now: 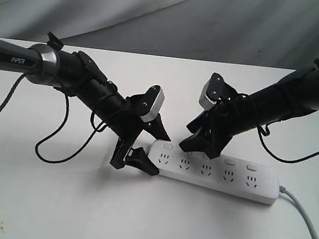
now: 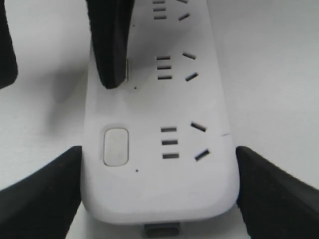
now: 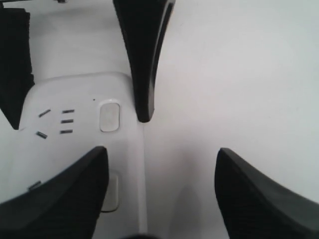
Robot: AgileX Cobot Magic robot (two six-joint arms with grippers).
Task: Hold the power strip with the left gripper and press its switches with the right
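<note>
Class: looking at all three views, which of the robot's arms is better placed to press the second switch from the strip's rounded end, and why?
Right. The right end effector has one fingertip on that switch; the left end effector straddles the power strip end.

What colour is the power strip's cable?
Grey cable, clearest in the exterior view.

The power strip (image 1: 217,173) is smooth white plastic with a soft satin sheen, its 5 switches (image 2: 115,146) the same material, while the fingers (image 2: 274,194) of the left gripper (image 1: 149,152) are matt black with a finely ribbed, rubbery-looking grain, over a matt white table (image 1: 52,199).
</note>
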